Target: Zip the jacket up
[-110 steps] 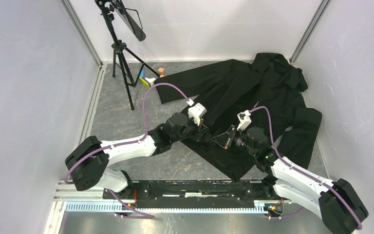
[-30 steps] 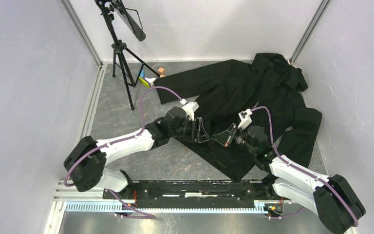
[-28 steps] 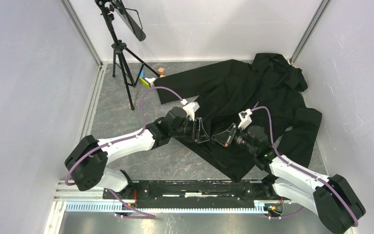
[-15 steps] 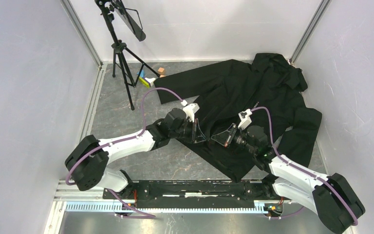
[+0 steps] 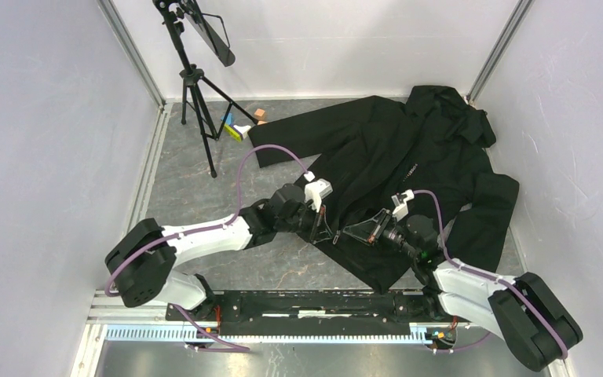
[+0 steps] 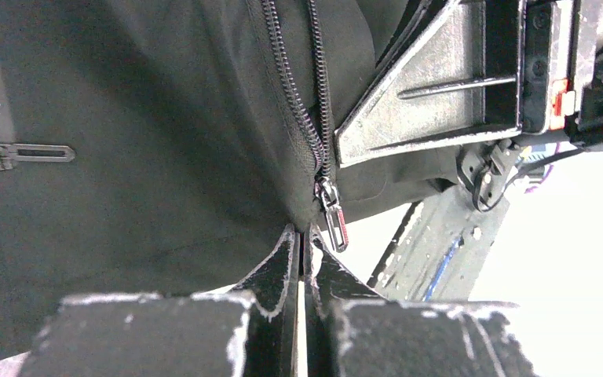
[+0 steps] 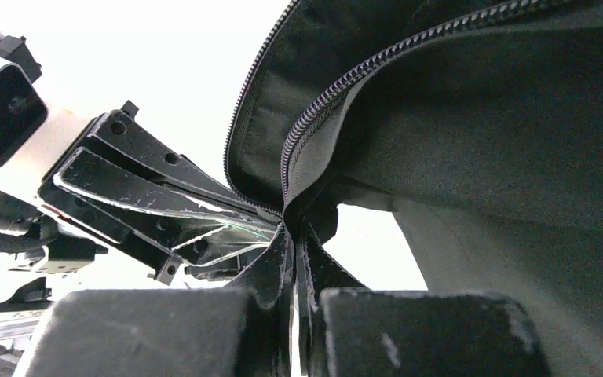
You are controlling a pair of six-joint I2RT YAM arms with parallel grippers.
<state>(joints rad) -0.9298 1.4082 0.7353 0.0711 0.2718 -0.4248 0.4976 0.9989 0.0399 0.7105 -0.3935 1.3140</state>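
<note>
The black jacket [image 5: 408,157] lies spread on the grey table, hood at the far right, hem toward the arms. My left gripper [image 5: 331,233] is shut on the jacket's hem edge [image 6: 283,212], right beside the zipper slider with its red-edged pull tab [image 6: 334,220]. My right gripper [image 5: 352,232] is shut on the other front edge [image 7: 306,196], where the open zipper teeth [image 7: 377,71] run up. Both grippers hold the hem lifted off the table, tips nearly touching each other. A pocket zip pull [image 6: 27,152] shows in the left wrist view.
A black tripod [image 5: 196,102] with a tilted panel stands at the far left. Small coloured blocks [image 5: 239,126] lie by its foot, near the jacket's sleeve. White walls close in three sides. A black rail [image 5: 322,302] runs along the near edge.
The left gripper has drawn toward the near edge, pulling the jacket's hem with it. The left wrist has turned, and so has the right.
</note>
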